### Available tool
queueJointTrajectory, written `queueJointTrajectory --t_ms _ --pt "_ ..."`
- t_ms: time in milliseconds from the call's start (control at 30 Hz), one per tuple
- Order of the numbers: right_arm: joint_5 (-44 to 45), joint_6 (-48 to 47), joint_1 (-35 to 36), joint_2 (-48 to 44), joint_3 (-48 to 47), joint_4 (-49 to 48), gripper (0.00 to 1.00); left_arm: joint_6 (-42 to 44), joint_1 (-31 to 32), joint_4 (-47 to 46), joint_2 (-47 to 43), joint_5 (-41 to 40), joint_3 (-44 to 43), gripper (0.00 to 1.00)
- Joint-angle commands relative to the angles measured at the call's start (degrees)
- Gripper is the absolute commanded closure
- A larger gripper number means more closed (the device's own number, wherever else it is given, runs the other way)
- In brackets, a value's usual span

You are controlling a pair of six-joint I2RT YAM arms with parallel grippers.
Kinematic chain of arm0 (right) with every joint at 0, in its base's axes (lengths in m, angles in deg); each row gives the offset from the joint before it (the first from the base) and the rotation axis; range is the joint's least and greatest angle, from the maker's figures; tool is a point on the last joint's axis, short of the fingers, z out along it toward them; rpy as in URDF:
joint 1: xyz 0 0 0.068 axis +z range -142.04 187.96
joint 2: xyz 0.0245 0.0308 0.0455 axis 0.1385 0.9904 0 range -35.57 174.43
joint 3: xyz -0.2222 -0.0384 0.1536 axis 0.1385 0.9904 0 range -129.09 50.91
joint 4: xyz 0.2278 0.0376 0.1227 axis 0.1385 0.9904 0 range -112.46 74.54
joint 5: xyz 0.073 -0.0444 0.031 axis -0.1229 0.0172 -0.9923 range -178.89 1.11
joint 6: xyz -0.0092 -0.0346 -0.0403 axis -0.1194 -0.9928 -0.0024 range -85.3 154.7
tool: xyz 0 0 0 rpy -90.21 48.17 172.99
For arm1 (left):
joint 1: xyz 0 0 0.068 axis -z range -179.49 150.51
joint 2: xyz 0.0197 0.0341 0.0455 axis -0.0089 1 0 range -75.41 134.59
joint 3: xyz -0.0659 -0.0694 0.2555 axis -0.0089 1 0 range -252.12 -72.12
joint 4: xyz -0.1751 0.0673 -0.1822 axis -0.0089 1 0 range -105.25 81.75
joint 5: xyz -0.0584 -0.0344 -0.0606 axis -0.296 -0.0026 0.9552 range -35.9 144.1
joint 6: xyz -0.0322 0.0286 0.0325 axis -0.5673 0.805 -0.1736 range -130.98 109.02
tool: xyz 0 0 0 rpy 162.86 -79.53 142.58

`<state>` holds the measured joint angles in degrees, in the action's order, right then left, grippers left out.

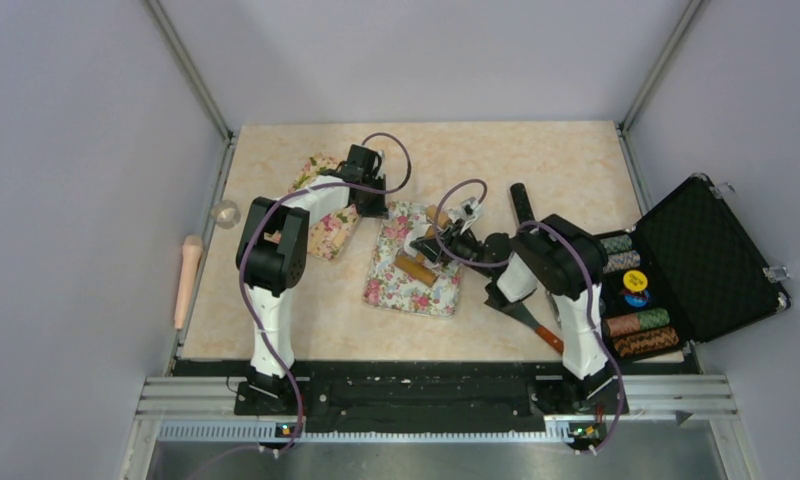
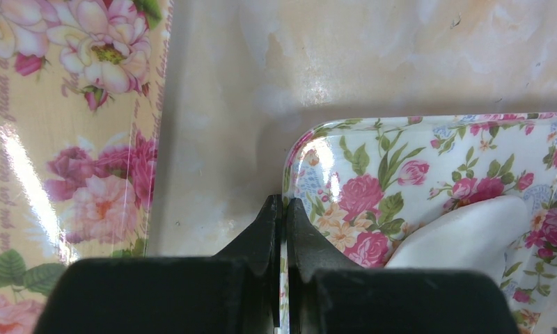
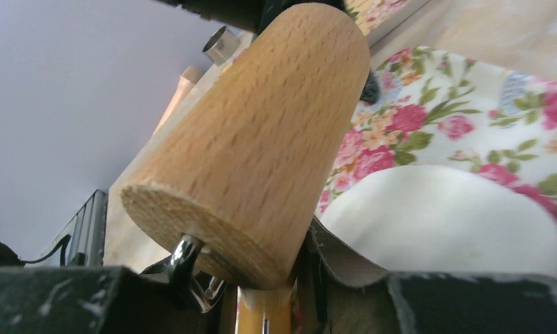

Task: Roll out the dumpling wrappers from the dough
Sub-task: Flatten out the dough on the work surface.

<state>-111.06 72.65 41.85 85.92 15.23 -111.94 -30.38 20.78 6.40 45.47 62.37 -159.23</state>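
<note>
Left gripper [image 2: 284, 209] pinched tight on rim of floral rectangular tray [image 2: 401, 160]. Right gripper [image 3: 265, 306] clasps handle of pale wooden rolling pin [image 3: 255, 139]; flat round white dough wrapper [image 3: 443, 209] just ahead, rightward.

Plain pale-lilac walls [image 1: 76, 150] enclose a beige marbled table [image 1: 556, 160], with aluminium posts [image 1: 190, 70] at the corners.

Bright, even overhead light, shadows soft. Glare streaks the glossy yellow floral tray [image 2: 25, 188] at frame left. The flat white dough round [image 3: 443, 209], lower right, looks soft; bottom edges blur.
</note>
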Motion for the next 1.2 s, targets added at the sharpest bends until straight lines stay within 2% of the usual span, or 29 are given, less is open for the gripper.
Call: queueJointTrajectory --t_ms 0,200,300,567,767,1167 --pt "-3.4 2.3 -6.0 -6.5 0.7 -2.2 1.00 -0.4 0.5 3.5 -0.3 0.8 1.9 1.00" --pt "1.9 -1.2 -13.5 -8.7 2.2 0.3 1.00 -0.7 0.6 3.5 0.2 1.7 1.9 1.00" --pt "1.7 -2.3 -14.0 -6.6 2.4 0.0 1.00 -0.7 0.6 3.5 0.3 1.5 1.9 1.00" --pt "6.9 -8.7 -8.7 -3.5 4.3 0.6 1.00 -1.0 0.7 3.6 0.2 2.0 1.8 1.00" --pt "12.5 -13.2 -4.1 -3.6 6.8 6.0 1.00 -1.1 0.6 3.7 -0.3 2.4 1.9 1.00" --pt "12.4 -15.4 0.3 1.1 7.7 4.8 1.00 -1.3 0.2 3.7 -1.3 3.3 2.3 1.00"
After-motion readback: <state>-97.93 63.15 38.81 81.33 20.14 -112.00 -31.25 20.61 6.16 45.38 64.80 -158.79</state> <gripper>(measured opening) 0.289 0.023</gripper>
